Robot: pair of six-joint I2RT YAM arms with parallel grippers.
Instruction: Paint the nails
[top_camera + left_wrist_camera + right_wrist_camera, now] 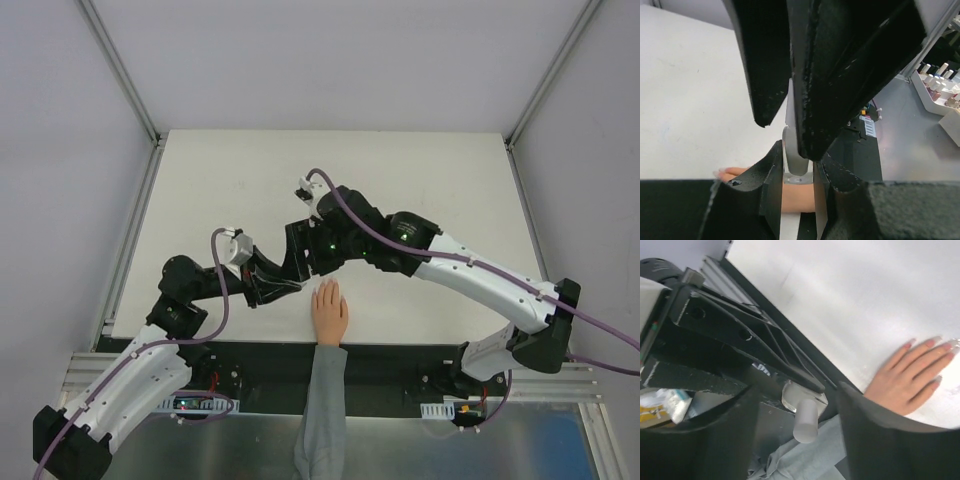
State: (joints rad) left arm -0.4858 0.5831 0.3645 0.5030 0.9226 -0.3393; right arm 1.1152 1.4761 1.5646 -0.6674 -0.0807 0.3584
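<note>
Right fingers (865, 440) astride cap (805, 422), left fingers (767, 192) gripping bottle (799, 167), nails (930, 343) nearby

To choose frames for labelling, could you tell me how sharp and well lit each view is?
Top external: even light, sharp mannequin hand. Left wrist: left claw fingers dark, blurred; bottle legible. Right wrist: right claw fingers blurred, table nearly overexposed.

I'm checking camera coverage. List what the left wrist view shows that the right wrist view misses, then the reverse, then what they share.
Only the left wrist view: a row of polish bottles in a white tray off the table. Only the right wrist view: the spread of the mannequin hand's fingers and the grey sleeve. Both: the small clear bottle gripped by the left claw, its white cap between the open fingers of the right claw, plus some peach skin.
</note>
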